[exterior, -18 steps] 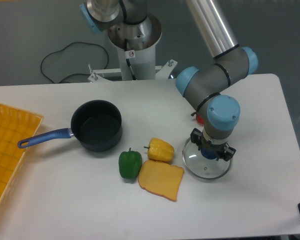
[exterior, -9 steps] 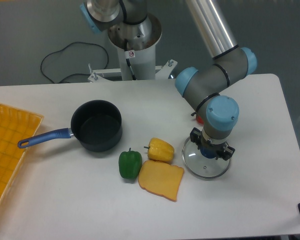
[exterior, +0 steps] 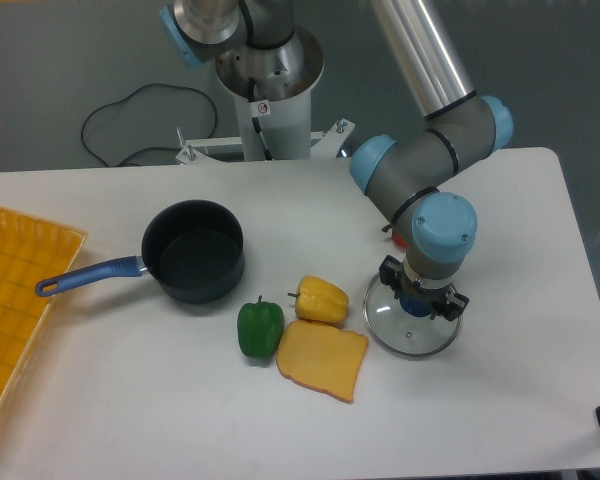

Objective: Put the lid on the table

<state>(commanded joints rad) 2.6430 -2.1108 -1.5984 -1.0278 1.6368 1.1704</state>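
The lid [exterior: 412, 325] is lying flat on the table [exterior: 130, 400], toward the right side of the tabletop. It is a round disc of clear glass, letting the white surface show through, and a thin silver metal rim is running around its edge. Its upper part and its centre are sitting partly hidden beneath the arm's wrist, so the knob is only partly showing. The table is a large white rectangular top with rounded corners, and it is stretching across almost the whole view, bearing the lid's full rim.

Bright, even overhead light; soft shadows, sharp focus
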